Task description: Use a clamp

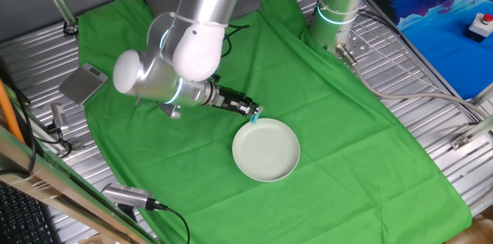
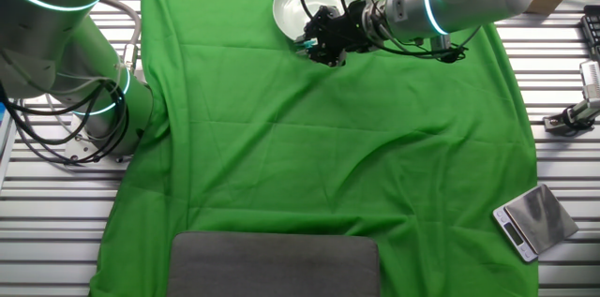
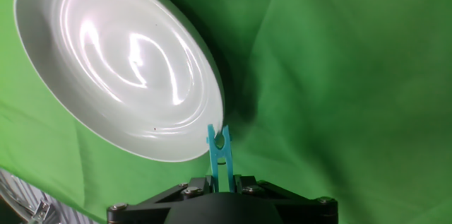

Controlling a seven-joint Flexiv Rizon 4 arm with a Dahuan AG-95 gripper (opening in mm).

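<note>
The clamp (image 3: 219,155) is a small teal clip held in my gripper (image 3: 220,179), with its mouth pointing forward at the rim of the white round plate (image 3: 120,61). The clip's tip sits right at the plate's edge. In one fixed view the gripper (image 1: 251,110) is low over the green cloth at the plate's (image 1: 266,149) upper-left rim, the teal clamp (image 1: 255,115) at its tip. In the other fixed view the gripper (image 2: 312,42) and clamp (image 2: 304,44) are at the near rim of the plate (image 2: 292,2).
A green cloth (image 1: 231,105) covers the table. A grey pad (image 2: 274,263) lies at one end of the cloth. A small scale (image 2: 534,221) and a metal clamp fixture (image 2: 574,114) lie on the ribbed metal beside the cloth. A second robot base (image 1: 339,13) stands at the far edge.
</note>
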